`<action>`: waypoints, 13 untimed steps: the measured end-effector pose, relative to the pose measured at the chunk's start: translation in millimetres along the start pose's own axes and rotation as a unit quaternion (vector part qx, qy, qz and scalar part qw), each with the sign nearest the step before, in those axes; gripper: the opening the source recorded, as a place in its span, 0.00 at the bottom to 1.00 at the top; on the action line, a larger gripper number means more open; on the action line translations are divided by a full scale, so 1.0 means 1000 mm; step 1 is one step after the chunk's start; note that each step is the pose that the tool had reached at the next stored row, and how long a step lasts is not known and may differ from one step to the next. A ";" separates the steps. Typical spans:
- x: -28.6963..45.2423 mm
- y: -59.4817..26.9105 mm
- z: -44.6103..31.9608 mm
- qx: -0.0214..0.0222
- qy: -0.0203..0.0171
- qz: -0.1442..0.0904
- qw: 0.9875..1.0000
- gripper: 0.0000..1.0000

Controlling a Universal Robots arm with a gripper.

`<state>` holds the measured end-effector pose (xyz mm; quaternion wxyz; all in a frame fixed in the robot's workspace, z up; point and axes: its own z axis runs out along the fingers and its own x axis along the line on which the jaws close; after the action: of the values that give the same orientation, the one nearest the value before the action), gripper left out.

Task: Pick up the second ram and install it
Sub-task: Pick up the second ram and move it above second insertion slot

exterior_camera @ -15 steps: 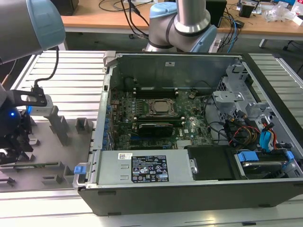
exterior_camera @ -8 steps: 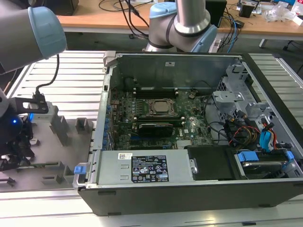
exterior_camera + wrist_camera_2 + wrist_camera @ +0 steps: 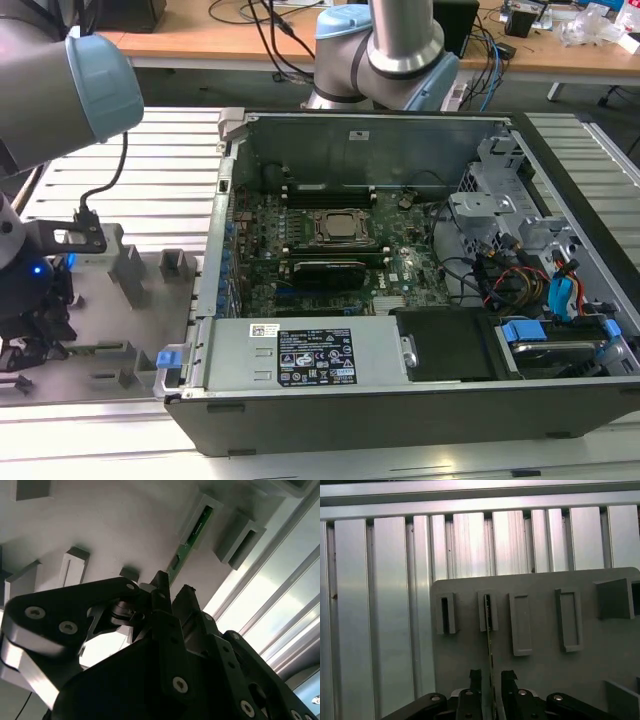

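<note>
Hovers over the grey tray (image 3: 540, 680) on the slatted tabletop (image 3: 370, 605) with the end effector (image 3: 491, 676) spread, one finger on each side of the second ram (image 3: 489, 615). Leaves, as far as can be judged, a thin gap on both sides, so pinches nothing yet. Finds the ram standing on its long edge on the tray, far end seated in a narrow slotted block (image 3: 481, 611), near end reaching right in between the fingertips. Puts the long axis straight out from the wrist, in line with the gap and parallel to the inner finger faces, with the two flat faces of the stick turned toward the fingers and only the thin top edge turned toward the camera. Confirms as much in the second wrist view: a green strip (image 3: 192, 535) running obliquely from its block down to the opening between the two dark fingertips. Amounts, in judgement, to a centred straddle rather than an offset, with nothing lying between fingers and board. Places the tray at the exterior view's left, with the open computer case (image 3: 400, 280) close beside it toward the exterior view's right.
</note>
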<state>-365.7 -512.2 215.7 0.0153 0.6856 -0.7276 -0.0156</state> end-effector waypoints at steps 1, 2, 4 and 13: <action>0.0004 -0.0001 0.0004 0.000 0.000 0.000 1.000 0.30; 0.0012 -0.0001 0.0011 0.000 0.000 0.000 1.000 0.30; 0.0030 -0.0003 0.0023 0.000 0.000 0.000 1.000 0.30; 0.0019 -0.0033 0.0079 0.000 -0.003 -0.044 0.999 0.30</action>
<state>-362.9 -514.2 207.7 0.0128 0.7167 -0.6971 -0.0181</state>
